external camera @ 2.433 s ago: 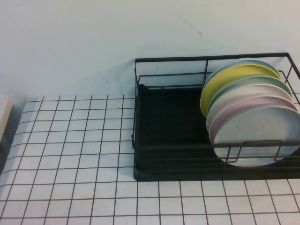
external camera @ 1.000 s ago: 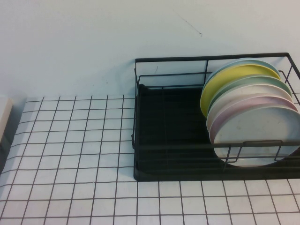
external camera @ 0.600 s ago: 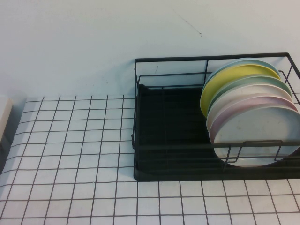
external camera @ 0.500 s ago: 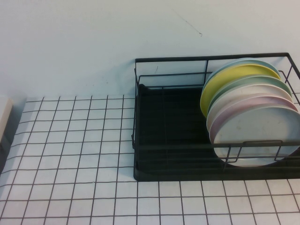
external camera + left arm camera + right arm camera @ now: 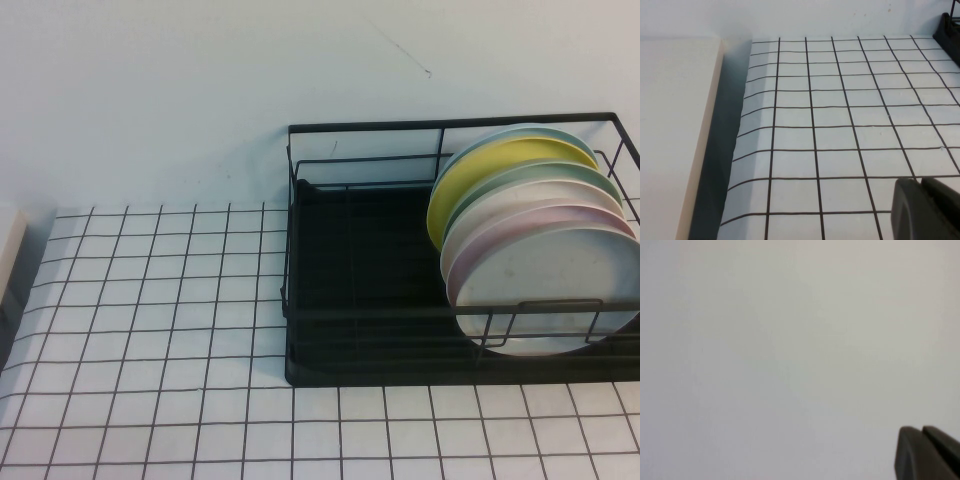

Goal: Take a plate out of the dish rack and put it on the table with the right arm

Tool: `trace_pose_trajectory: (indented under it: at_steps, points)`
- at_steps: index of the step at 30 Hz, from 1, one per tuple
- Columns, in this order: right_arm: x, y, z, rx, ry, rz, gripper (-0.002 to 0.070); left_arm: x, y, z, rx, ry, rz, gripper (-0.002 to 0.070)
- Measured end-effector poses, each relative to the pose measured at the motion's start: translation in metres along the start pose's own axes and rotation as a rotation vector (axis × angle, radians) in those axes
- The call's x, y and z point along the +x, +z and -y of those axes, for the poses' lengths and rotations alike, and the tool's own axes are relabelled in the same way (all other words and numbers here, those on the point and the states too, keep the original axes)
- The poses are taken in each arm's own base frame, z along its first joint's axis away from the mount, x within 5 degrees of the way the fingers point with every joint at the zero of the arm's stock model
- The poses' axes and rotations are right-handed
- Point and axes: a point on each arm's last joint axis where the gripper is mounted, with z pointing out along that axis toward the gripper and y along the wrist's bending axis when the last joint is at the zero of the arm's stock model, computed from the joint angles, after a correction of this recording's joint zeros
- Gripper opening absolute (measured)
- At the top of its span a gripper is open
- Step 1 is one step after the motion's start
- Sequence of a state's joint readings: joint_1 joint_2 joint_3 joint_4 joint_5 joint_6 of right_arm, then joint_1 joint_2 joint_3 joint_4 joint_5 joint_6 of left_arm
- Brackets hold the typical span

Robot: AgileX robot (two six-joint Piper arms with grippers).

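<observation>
From the high view I see nothing changed over the last seconds: the plate stands frontmost in the dish rack, pink and yellow plates behind it, and neither arm shows, so the task has not begun. In my left wrist view, the left gripper hangs over the table, fingers together. In my right wrist view, the right gripper, likewise closed and empty, faces a blank pale surface.

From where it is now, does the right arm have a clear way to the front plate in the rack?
Probably yes. The plate stands frontmost in the dish rack, top edge uncovered. The right claw faces a blank surface, out of the high view; the left claw hangs over the table.
</observation>
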State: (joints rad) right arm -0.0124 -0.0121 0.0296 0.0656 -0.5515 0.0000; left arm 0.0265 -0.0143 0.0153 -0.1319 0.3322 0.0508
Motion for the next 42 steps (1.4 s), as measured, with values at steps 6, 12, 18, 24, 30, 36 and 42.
trace_pose_trajectory:
  at_steps: [6,12,18,24,30,36,42]
  points:
    - [-0.005,-0.001,0.011,0.114,0.211,0.065,-0.0003,0.000,0.000,0.000,0.000,0.000,0.000,-0.0003]
    - [-0.007,-0.001,0.010,0.101,0.229,0.092,-0.0003,0.000,0.000,0.000,0.000,0.000,0.000,-0.0003]
    - [-0.028,0.012,-0.004,-0.004,0.079,-0.090,-0.0003,0.000,0.000,0.000,0.000,0.000,0.000,-0.0003]
    - [-0.077,0.028,-0.009,-0.023,-0.086,-0.247,-0.0003,0.000,0.000,0.000,0.000,0.000,0.000,-0.0003]
    - [-0.093,0.062,-0.008,-0.019,-0.264,-0.557,-0.0003,0.000,0.000,0.000,0.000,0.000,0.000,-0.0003]
    - [-0.066,0.098,-0.012,-0.169,-0.416,-0.907,-0.0003,0.000,0.000,0.000,0.000,0.000,0.000,-0.0003]
    - [-0.024,0.125,-0.027,-0.535,-0.579,-1.034,-0.0003,0.000,0.000,0.000,0.000,0.000,0.000,-0.0003]
